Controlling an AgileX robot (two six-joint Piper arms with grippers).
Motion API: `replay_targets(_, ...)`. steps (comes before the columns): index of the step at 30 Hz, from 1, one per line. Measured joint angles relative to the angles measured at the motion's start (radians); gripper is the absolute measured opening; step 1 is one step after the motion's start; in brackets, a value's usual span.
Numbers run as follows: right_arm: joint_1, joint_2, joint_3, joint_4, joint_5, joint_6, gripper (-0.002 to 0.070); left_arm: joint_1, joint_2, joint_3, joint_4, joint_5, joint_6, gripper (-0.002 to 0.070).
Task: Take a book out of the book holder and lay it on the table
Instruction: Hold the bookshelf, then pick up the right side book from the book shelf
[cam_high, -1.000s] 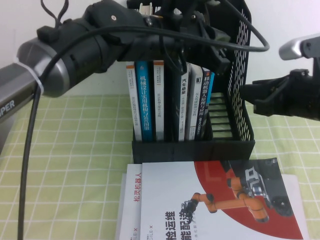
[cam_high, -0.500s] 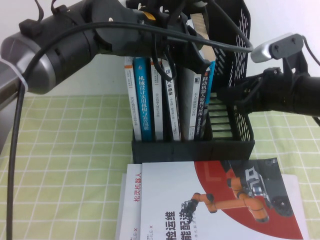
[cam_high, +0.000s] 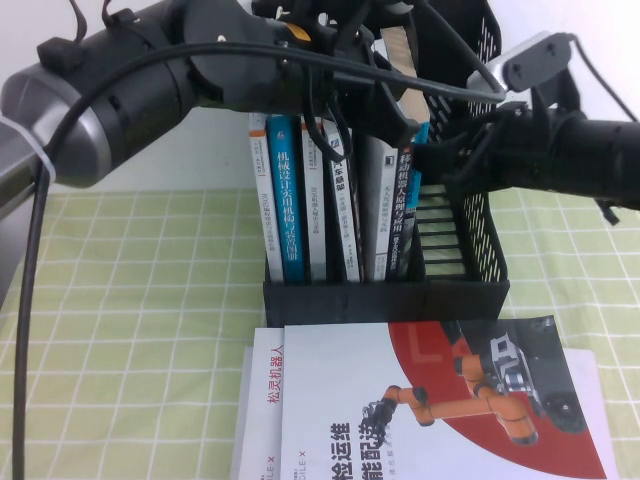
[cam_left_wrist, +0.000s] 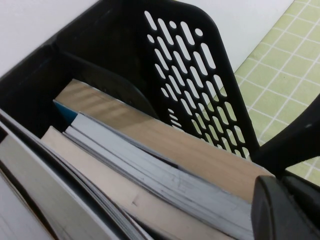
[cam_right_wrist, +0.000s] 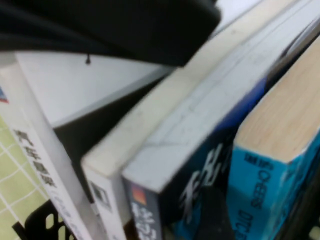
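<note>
The black book holder (cam_high: 482, 240) stands upright on the green checked table (cam_high: 140, 300) and holds several books. The book with the bright blue spine (cam_high: 421, 150) is the rightmost one; the right wrist view shows its blue spine with black lettering (cam_right_wrist: 265, 190). My right gripper (cam_high: 428, 162) reaches in from the right, open, with the blue spine between its fingers (cam_right_wrist: 216, 215). My left gripper (cam_high: 395, 105) hangs over the tops of the books, and its dark tip (cam_left_wrist: 287, 210) sits by their page edges. The holder's perforated wall (cam_left_wrist: 195, 70) rises beside them.
A white-and-red book picturing an orange robot arm (cam_high: 430, 400) lies flat in front of the holder's lip (cam_high: 385, 298). A teal-spined book (cam_high: 287, 205) stands at the holder's left. The left arm's cable (cam_high: 30, 300) hangs over the left of the table.
My right gripper has moved left from beside the holder to the blue book's spine. My left arm shifted a second ago and some books now lean; it has held still since.
</note>
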Motion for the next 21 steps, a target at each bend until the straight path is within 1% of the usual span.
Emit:
replay_targets(7, 0.065, 0.068, -0.058, 0.0, -0.03, -0.013, 0.0452, 0.0, 0.0, -0.001, 0.006, 0.003, -0.004, -0.0003)
replay_targets(11, 0.121, 0.09, -0.099, 0.002, -0.154, -0.029, 0.0446, 0.001, 0.0, -0.001, 0.015, 0.007, -0.006, -0.0003)
replay_targets(15, 0.154, 0.122, -0.13, 0.008, -0.284, -0.036, 0.041, 0.001, 0.0, -0.001, 0.015, 0.007, -0.006, -0.0003)
replay_targets(21, 0.161, 0.184, -0.179, 0.02, -0.309, -0.038, 0.0358, 0.001, 0.0, -0.001, 0.015, 0.007, -0.007, -0.0003)
